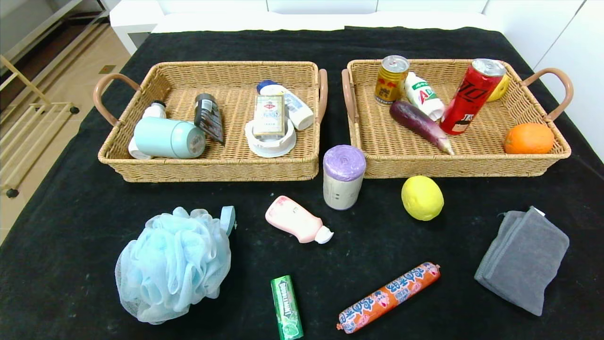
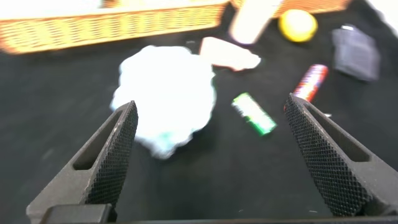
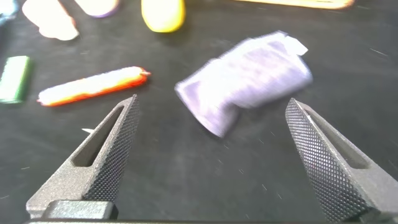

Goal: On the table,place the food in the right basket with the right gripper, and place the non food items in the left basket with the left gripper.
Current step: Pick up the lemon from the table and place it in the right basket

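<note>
On the black table (image 1: pixel 61 264) lie a yellow lemon (image 1: pixel 422 198), an orange sausage (image 1: pixel 388 297) and a green gum pack (image 1: pixel 286 307). A light-blue bath pouf (image 1: pixel 172 264), a pink bottle (image 1: pixel 297 219), a purple-topped bag roll (image 1: pixel 343 176) and a grey towel (image 1: pixel 524 259) lie there too. Neither arm shows in the head view. My left gripper (image 2: pixel 210 102) hangs open above the cloth, with the pouf (image 2: pixel 168 93) just beyond its fingers. My right gripper (image 3: pixel 211 101) is open and empty, short of the towel (image 3: pixel 249 78).
The left basket (image 1: pixel 212 167) holds a mint flask (image 1: pixel 167 138) and small packages. The right basket (image 1: pixel 472 166) holds cans, a white bottle, an eggplant (image 1: pixel 420 123) and an orange (image 1: pixel 528 138). The floor drops off at the table's left edge.
</note>
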`<action>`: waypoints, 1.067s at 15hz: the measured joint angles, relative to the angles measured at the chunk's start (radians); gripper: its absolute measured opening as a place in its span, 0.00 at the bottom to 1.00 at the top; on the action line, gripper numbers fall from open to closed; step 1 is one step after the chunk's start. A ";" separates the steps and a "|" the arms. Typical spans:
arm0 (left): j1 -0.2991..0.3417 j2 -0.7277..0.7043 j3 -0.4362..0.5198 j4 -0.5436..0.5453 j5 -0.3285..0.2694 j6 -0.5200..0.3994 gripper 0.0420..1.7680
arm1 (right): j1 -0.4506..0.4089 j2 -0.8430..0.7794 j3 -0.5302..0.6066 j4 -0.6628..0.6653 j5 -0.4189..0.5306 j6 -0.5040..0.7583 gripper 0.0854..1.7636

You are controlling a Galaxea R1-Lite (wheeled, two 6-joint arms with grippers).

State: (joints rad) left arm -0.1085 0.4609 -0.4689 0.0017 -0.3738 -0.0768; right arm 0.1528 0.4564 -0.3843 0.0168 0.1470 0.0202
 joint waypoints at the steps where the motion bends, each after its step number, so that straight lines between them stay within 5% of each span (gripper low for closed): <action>1: -0.050 0.061 -0.037 -0.001 -0.010 0.002 0.97 | 0.037 0.048 -0.032 -0.002 0.000 0.000 0.97; 7: -0.336 0.373 -0.184 -0.027 -0.016 0.016 0.97 | 0.166 0.325 -0.151 -0.160 -0.014 0.004 0.97; 11: -0.394 0.538 -0.264 -0.069 -0.014 0.039 0.97 | 0.261 0.462 -0.188 -0.237 -0.123 0.006 0.97; 16: -0.402 0.591 -0.260 -0.073 -0.013 0.044 0.97 | 0.289 0.554 -0.187 -0.318 -0.135 0.024 0.97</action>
State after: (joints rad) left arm -0.5104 1.0515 -0.7287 -0.0711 -0.3868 -0.0330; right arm 0.4419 1.0102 -0.5709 -0.3015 0.0119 0.0443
